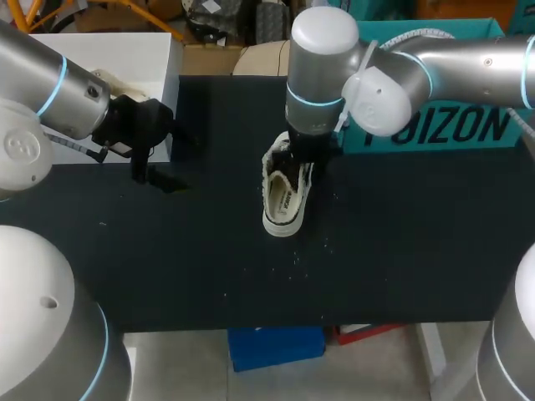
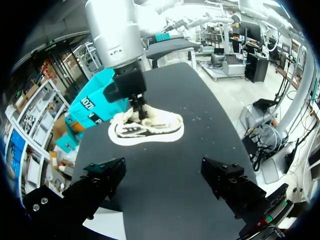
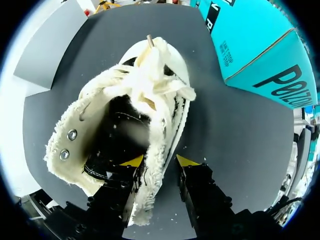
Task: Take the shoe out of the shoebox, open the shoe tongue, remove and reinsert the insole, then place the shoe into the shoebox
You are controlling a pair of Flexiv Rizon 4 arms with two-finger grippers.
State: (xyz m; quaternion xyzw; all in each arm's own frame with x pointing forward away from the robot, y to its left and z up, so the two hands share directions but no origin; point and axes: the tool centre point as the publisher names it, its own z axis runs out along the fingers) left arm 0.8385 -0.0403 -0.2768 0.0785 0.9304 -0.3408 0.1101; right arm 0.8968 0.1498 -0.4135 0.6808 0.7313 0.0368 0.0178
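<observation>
1. The shoe (image 1: 282,196), a cream high-top with a fleecy lining, sits sole-down mid-bench with its toe towards the far edge. It is out of any box.
2. My right pincer (image 3: 159,161) stands over the middle of the shoe. It is narrowly parted, one yellow tip inside the collar and one outside, with the side wall between them. I judge it is about to clamp the shoe to steady it for the tongue and insole work.
3. The laces and tongue (image 3: 155,75) are bunched loosely towards the toe and the mouth gapes. A cream insole with dark lettering lies flat inside, so it looks seated.
4. My left pincer (image 2: 167,182) hangs at the bench's left, well apart from the shoe, spread wide and holding nothing. It faces the shoe, probably ready to assist.
5. The bench (image 1: 401,251) has a matt black top with white specks (image 1: 322,246) scattered near the shoe.
6. A teal box (image 1: 451,125) is at far right and a white box (image 1: 100,58) at far left. I cannot tell which is the shoebox.
</observation>
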